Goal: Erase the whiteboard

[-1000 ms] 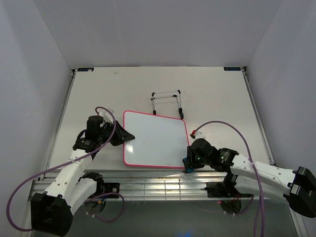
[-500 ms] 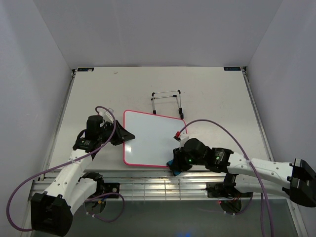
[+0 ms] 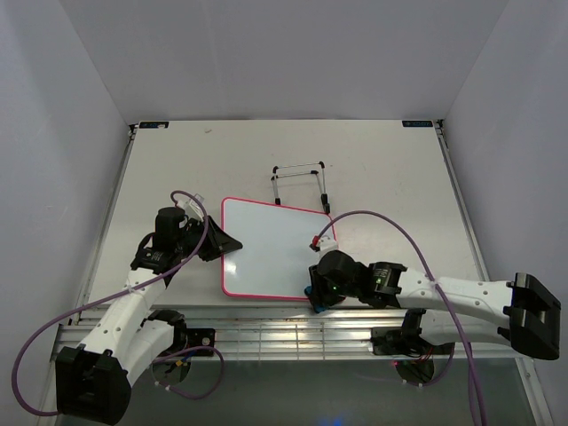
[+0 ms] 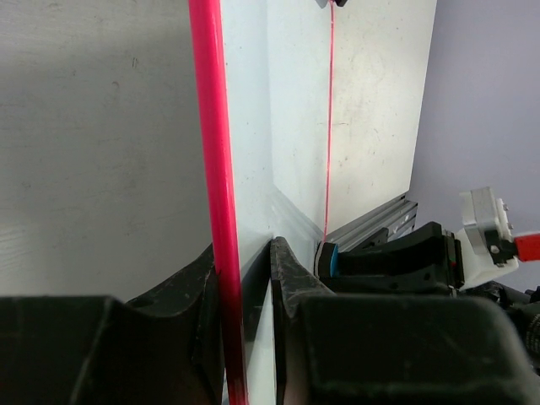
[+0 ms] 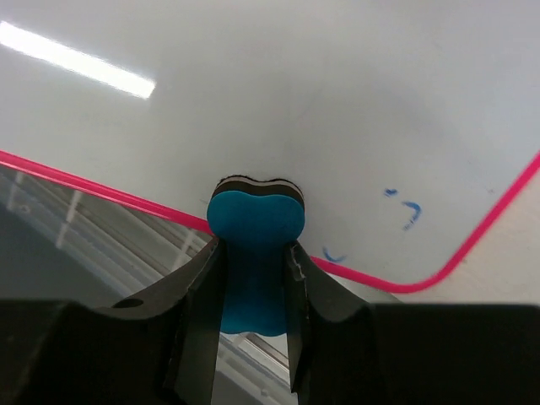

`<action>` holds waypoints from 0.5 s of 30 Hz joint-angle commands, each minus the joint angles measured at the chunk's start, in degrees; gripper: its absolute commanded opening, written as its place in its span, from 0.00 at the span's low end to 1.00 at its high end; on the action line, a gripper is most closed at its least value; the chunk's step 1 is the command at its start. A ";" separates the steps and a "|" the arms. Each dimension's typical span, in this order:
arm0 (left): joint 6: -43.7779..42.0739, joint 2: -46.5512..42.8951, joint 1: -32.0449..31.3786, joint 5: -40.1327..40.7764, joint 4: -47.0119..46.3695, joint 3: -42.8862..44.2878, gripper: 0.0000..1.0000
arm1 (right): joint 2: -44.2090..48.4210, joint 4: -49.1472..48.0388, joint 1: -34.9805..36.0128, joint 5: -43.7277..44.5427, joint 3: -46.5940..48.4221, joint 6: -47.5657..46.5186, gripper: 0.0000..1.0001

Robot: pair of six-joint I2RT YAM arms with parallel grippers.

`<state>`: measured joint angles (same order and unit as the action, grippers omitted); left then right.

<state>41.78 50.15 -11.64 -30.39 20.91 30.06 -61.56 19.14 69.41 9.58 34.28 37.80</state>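
Near the front middle of the desk (image 3: 382, 169) the whiteboard (image 3: 275, 248) is tilted, its left edge held up off the desk, its pink-red frame (image 3: 221, 257) all around it and one long side facing the arm bases. At the board's left edge the left pincer (image 4: 242, 253) is pressed onto the rim, one finger on each side of the frame, so it is pinching the whiteboard itself. At the near right corner the right pincer (image 5: 251, 253) is clamped on a blue bone-shaped eraser (image 5: 253, 215), whose dark-and-white felt end touches the white surface just inside the near frame line. Beside the eraser, towards the rounded corner, a few small blue pen strokes (image 5: 407, 213) show on the board; the rest of the surface looks white in the overhead view. Just beyond the board's far right corner a thin wire stand (image 3: 302, 182) rests on the desk.
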 commanded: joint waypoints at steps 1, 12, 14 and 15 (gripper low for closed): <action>-7.06 -0.67 0.39 8.24 -0.69 0.79 0.00 | 0.64 15.74 0.20 5.09 -0.08 5.51 0.08; -7.06 -1.11 0.48 8.16 -0.78 0.70 0.00 | 3.99 24.28 0.03 4.73 -5.37 14.67 0.08; -7.06 -1.11 0.39 7.98 -0.69 0.79 0.00 | 3.38 24.55 -0.84 5.01 -5.19 14.58 0.08; -7.15 -1.19 0.39 7.89 -0.69 0.61 0.00 | 2.94 24.63 -1.37 4.92 -4.76 13.97 0.08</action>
<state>41.63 50.11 -11.46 -30.41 20.93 30.06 -57.21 38.11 68.97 14.26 30.52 49.80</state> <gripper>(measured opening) 0.300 0.351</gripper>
